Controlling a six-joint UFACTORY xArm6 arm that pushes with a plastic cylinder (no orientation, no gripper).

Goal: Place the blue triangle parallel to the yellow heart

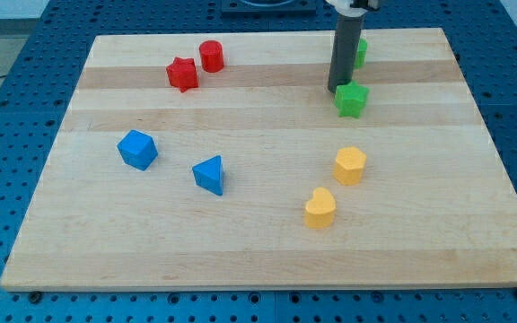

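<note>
The blue triangle lies left of the board's middle. The yellow heart lies to its right, lower in the view. A second yellow block, roughly hexagonal, sits just above and right of the heart. My tip is at the upper right of the board, touching or nearly touching the left side of a green star-like block. The tip is far from the blue triangle and well above the yellow heart.
A blue cube-like block sits left of the triangle. A red star and a red cylinder are at the upper left. Another green block is partly hidden behind the rod. The wooden board lies on a blue perforated table.
</note>
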